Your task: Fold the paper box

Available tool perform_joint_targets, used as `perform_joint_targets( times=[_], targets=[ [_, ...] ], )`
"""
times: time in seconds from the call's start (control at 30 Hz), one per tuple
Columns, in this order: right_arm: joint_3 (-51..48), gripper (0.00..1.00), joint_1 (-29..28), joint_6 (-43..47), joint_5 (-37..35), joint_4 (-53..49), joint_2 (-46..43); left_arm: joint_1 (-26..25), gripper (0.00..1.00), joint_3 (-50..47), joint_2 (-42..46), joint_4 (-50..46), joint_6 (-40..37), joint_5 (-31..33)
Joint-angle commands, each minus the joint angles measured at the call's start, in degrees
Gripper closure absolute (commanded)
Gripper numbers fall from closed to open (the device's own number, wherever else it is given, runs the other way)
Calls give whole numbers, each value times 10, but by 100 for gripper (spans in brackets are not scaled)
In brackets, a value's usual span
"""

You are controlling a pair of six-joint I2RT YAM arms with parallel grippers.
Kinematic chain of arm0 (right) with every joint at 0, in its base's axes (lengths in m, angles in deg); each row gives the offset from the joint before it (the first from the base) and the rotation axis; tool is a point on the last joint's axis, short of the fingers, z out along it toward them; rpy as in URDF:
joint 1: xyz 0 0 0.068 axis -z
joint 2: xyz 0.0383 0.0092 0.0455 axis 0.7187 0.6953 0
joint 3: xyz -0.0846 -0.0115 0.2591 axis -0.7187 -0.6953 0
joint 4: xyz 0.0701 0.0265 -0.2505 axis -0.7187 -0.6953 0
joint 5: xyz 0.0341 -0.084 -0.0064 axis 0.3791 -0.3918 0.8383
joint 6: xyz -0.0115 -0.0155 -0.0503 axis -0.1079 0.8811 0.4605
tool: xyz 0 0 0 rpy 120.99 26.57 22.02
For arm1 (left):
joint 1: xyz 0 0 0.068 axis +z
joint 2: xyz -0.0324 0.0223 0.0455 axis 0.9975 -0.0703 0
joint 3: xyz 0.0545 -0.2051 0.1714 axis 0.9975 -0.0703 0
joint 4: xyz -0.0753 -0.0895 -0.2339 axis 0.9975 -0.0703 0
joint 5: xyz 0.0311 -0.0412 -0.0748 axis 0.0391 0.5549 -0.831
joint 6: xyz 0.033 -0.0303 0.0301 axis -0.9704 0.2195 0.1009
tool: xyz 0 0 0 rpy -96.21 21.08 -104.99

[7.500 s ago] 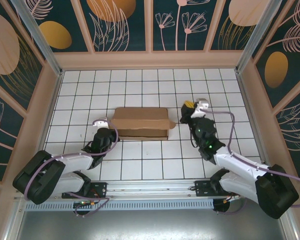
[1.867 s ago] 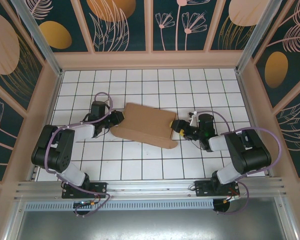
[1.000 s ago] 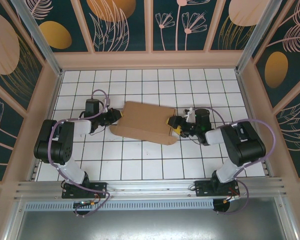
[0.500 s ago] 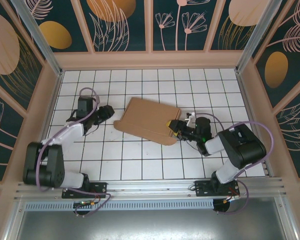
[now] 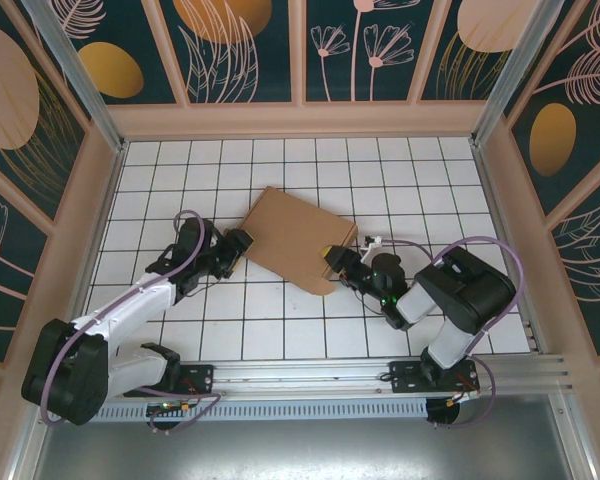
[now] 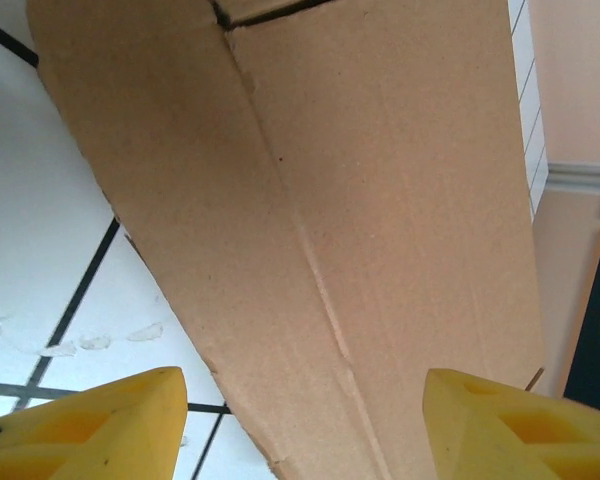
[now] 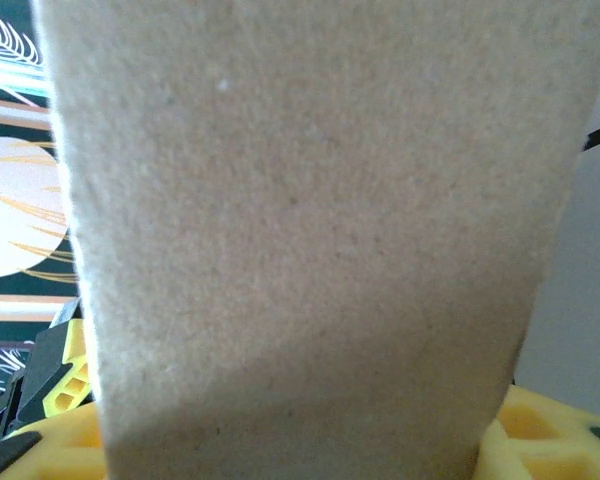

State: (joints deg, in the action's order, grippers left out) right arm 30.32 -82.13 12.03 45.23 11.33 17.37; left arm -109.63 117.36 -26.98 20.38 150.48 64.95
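Note:
The paper box point(image 5: 298, 235) is a flat brown cardboard shape lying askew on the white tiled table, its long side running from upper left to lower right. My left gripper point(image 5: 238, 250) sits at the box's left corner. In the left wrist view it point(image 6: 305, 430) is open, with yellow fingertips point(image 6: 90, 425) wide apart and the creased cardboard point(image 6: 360, 200) between and ahead of them. My right gripper point(image 5: 333, 262) is at the box's lower right corner, shut on the cardboard edge. In the right wrist view a cardboard flap point(image 7: 310, 250) stands between the yellow fingers point(image 7: 555, 440).
White tiles point(image 5: 280, 330) stretch in front of the box towards the metal rail point(image 5: 300, 375) at the near edge. Dark plant-patterned walls in beige frames close the table at the back point(image 5: 300, 120), left point(image 5: 90, 230) and right point(image 5: 505, 220). Both arms' cables loop beside the box.
The left gripper has opened and let go of the box, swung away, and come back to its left corner. The right gripper has closed on the right edge, and the box has turned.

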Motion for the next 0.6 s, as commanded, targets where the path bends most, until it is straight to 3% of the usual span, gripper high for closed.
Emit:
perform_joint_targets(
  times=[0.0,0.57],
  targets=[
    [10,61,-9,-1,-43,12,10,-10,36,8,-7,9,67,23],
    [31,64,-27,8,-4,-14,-5,-10,39,30,-149,129,43,17]
  ],
)
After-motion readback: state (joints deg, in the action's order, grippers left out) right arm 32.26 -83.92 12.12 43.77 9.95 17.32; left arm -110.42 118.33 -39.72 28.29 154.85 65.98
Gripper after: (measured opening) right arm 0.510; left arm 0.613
